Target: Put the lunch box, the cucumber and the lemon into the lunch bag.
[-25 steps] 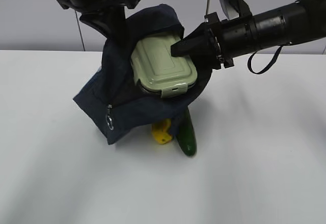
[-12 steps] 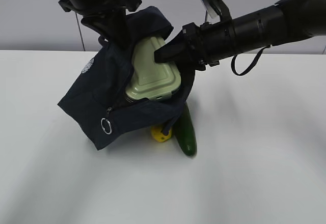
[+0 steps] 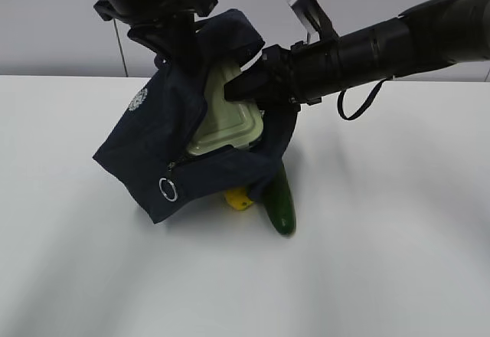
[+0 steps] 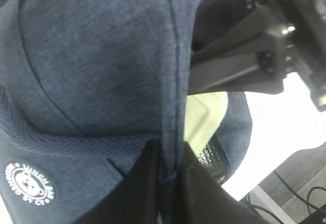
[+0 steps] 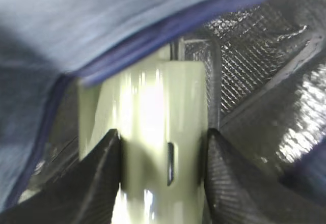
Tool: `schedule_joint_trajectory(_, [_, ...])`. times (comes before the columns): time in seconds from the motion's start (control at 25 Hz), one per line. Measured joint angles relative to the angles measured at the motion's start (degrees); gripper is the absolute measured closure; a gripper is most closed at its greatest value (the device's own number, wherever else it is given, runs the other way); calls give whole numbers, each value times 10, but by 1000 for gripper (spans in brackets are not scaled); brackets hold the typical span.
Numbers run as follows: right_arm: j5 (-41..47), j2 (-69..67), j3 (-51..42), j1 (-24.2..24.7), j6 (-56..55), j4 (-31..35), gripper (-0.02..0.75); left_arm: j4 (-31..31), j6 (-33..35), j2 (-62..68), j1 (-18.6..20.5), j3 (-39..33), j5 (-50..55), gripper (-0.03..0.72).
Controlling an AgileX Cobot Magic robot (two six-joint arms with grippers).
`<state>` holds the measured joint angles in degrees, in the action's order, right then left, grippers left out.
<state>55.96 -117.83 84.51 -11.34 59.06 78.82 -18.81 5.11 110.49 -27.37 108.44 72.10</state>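
Navy lunch bag (image 3: 164,142), pinched by left tool (image 4: 167,175), partly hides lemon (image 3: 239,198); right tool (image 5: 162,170) clamps lunch box (image 5: 153,132).

Lunch bag (image 3: 164,134): dark navy fabric, white round logo (image 4: 29,183), silver quilted lining (image 5: 254,56) beside right gripper (image 5: 163,158).
Lunch box (image 3: 230,126): pale sage green between black fingers (image 5: 97,173).
Lemon (image 3: 239,197): bright yellow.
Cucumber (image 3: 280,205): dark green.
Table (image 3: 398,237): white.
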Motion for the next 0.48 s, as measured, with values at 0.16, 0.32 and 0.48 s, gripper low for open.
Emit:
schedule_joint_trajectory(0.16, [-2,-20,0,-7,9,14,379,-9,2,10,0,0,0,667])
schedule_joint_trajectory(0.32, [-7,-35,0,-12,25,26,378,-20,6,19,0,0,0,667])
schedule_joint_trajectory(0.48, [-26,-43,0,-15,38,34,378,-23,8,22,0,0,-1,668])
